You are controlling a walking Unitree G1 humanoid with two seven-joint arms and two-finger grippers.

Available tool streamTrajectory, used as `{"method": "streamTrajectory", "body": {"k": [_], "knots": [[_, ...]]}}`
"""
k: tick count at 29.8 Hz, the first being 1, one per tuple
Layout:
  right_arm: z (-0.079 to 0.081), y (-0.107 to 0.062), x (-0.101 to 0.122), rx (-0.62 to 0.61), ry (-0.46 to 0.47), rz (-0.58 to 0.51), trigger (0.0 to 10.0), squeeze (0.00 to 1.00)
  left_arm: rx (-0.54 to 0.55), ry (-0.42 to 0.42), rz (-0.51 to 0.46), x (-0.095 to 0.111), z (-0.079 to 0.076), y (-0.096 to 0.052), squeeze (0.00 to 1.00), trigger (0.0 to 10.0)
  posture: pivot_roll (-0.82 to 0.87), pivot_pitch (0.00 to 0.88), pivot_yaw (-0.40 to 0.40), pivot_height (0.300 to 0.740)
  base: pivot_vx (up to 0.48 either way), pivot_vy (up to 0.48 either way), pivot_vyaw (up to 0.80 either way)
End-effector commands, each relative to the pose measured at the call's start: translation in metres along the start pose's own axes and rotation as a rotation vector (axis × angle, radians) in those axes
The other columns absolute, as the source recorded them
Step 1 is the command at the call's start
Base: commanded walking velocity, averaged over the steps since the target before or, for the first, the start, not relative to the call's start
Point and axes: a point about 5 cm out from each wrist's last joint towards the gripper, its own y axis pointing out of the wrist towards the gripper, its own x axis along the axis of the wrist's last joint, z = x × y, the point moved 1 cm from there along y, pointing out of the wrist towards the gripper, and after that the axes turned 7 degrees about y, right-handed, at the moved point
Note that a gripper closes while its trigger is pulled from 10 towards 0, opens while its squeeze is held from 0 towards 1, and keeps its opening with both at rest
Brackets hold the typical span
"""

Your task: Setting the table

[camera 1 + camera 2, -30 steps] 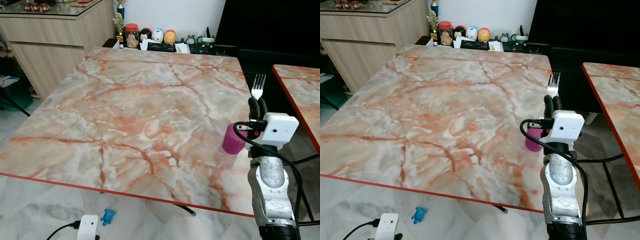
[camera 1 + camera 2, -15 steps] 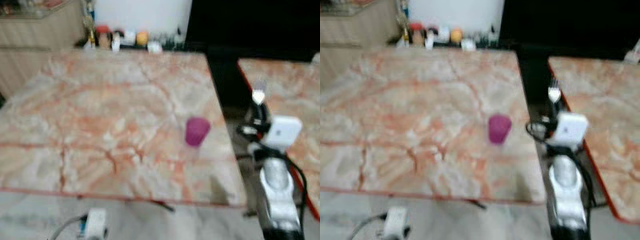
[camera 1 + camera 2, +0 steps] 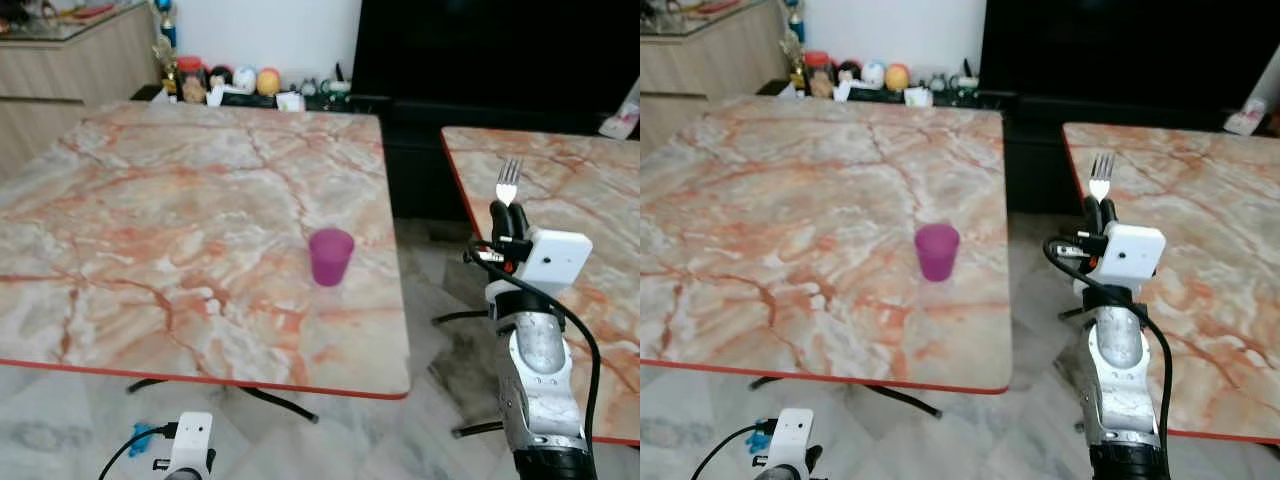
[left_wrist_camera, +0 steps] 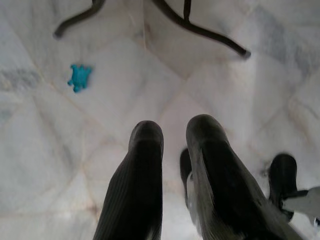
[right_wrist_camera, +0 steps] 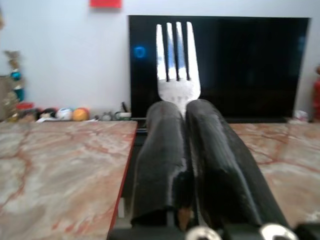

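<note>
A silver fork (image 3: pixel 508 180) stands upright, tines up, with my right gripper (image 3: pixel 509 216) shut on its handle. In the right wrist view the fork (image 5: pixel 176 60) rises from between the closed black fingers (image 5: pixel 160 150). The gripper hovers over the gap between two marble tables. A purple cup (image 3: pixel 331 256) stands upright on the near right part of the left table (image 3: pixel 150 230), well to the left of the gripper. My left gripper (image 4: pixel 172 140) hangs idle over the floor, its fingers almost together and holding nothing.
A second marble table (image 3: pixel 580 170) with a red edge stands right of the gripper. Jars and small toys (image 3: pixel 225 82) line the far side, to the left of a dark TV (image 3: pixel 490 50). Table legs (image 4: pixel 200 30) and a blue toy (image 4: pixel 79 77) are on the tiled floor.
The view has swung to the right, so the cup now lies left of my right arm and the second table shows more. The right gripper still holds the fork upright.
</note>
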Motion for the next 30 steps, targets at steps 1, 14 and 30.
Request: {"method": "streamTrajectory", "body": {"k": [1, 14, 30], "knots": [[-0.001, 0.001, 0.007, -0.013, 0.003, -0.029, 10.0, 0.0, -0.003, 0.02, 0.03, -0.009, 0.003, -0.002, 0.0, 10.0, 0.03, 0.0, -0.01, 0.74, 0.0, -0.277, 0.0], [0.004, -0.002, 0.004, -0.013, 0.003, -0.024, 10.0, 0.0, -0.021, 0.047, 0.009, 0.0, 0.002, 0.0, 0.0, 10.0, 0.02, 0.0, 0.015, 0.74, 0.0, -0.267, 0.0], [-0.001, 0.002, 0.011, -0.01, -0.02, -0.04, 10.0, 0.0, -0.024, 0.031, 0.006, 0.004, -0.001, 0.001, 0.0, 10.0, 0.0, 0.0, 0.007, 0.74, 0.0, -0.258, 0.0]]}}
